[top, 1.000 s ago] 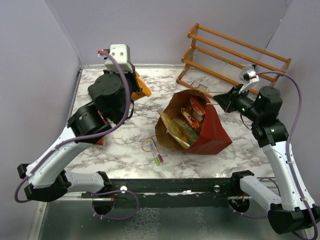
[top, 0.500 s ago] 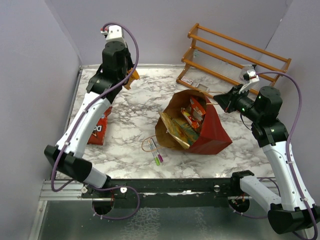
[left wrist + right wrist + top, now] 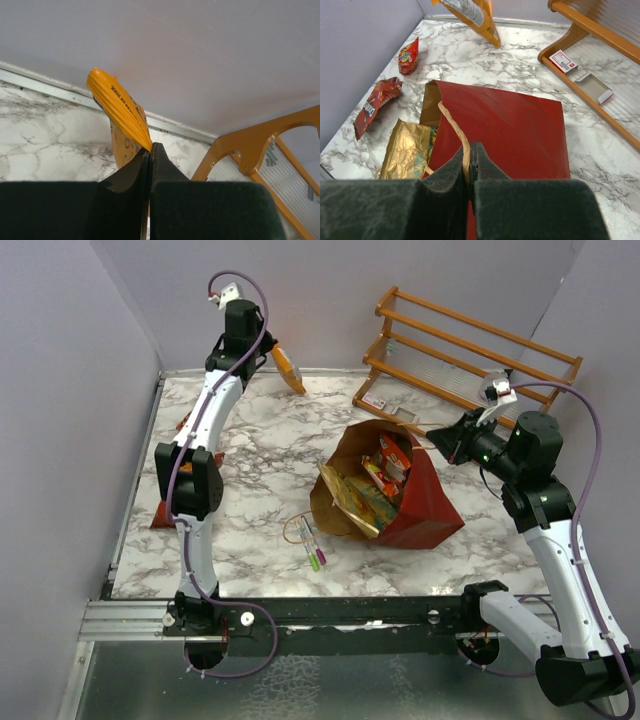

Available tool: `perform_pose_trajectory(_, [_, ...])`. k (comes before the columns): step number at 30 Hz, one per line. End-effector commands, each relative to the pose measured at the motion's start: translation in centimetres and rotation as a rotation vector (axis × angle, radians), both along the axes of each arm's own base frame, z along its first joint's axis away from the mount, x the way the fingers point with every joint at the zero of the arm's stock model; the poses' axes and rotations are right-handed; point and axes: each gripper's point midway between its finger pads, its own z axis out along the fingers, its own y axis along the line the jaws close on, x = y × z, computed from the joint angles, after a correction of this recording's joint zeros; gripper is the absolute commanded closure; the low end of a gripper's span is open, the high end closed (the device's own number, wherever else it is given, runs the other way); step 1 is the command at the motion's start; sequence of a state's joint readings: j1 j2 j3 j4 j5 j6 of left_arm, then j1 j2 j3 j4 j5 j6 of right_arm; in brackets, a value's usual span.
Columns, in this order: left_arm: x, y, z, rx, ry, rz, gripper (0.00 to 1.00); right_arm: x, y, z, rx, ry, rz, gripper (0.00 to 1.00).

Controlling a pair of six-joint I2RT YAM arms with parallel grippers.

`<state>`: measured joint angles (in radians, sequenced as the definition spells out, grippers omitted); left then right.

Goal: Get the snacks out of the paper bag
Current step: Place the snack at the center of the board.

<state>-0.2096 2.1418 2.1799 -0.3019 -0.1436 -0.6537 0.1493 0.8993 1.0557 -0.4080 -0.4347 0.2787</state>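
The red paper bag (image 3: 432, 502) lies on its side at table centre, its mouth facing left. A tan-and-teal chip bag (image 3: 352, 502) and small red and orange packets (image 3: 388, 462) show inside. My right gripper (image 3: 434, 438) is shut on the bag's string handle (image 3: 454, 124), with the red bag wall (image 3: 510, 130) just below. My left gripper (image 3: 268, 353) is stretched to the back wall, shut on an orange packet (image 3: 289, 370) that hangs above the table (image 3: 119, 106). A red Doritos bag (image 3: 374, 102) and a small red packet (image 3: 408, 55) lie at the left.
A wooden slatted rack (image 3: 470, 352) stands at the back right, close to the orange packet in the left wrist view (image 3: 250, 150). Two marker pens (image 3: 312, 545) lie in front of the bag's mouth. Grey walls close the left and back sides.
My left arm has swung down towards the back wall, carrying the orange packet with it. The right arm and the bag have not moved.
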Motion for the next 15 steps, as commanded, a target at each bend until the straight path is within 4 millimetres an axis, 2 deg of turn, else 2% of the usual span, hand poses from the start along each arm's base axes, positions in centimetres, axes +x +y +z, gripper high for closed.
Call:
perform_pose_trajectory(1, [-1.0, 2.5, 1.7, -0.12, -0.078, 0.023, 1.0, 0.0, -0.3, 0.3, -0.014, -0.014, -0.015, 0.99])
perform_pose_trajectory(5, [-3.8, 5.0, -5.7, -0.152, 0.031, 0.07, 1.0, 0.0, 0.0, 0.4, -0.006, -0.014, 0.0, 0.99])
perform_pose_trajectory(9, [-6.9, 7.0, -12.0, -0.169, 0.152, 0.101, 1.0, -0.1, 0.1, 0.6, -0.003, -0.014, 0.006, 0.99])
perform_pose_trajectory(12, [-8.7, 7.6, -14.5, -0.153, 0.207, 0.109, 1.0, -0.1, 0.1, 0.5, -0.002, -0.012, 0.006, 0.99])
perform_pose_trajectory(15, [-9.9, 7.9, -15.4, -0.15, 0.221, 0.106, 1.0, -0.3, 0.1, 0.6, -0.001, -0.012, 0.007, 0.99])
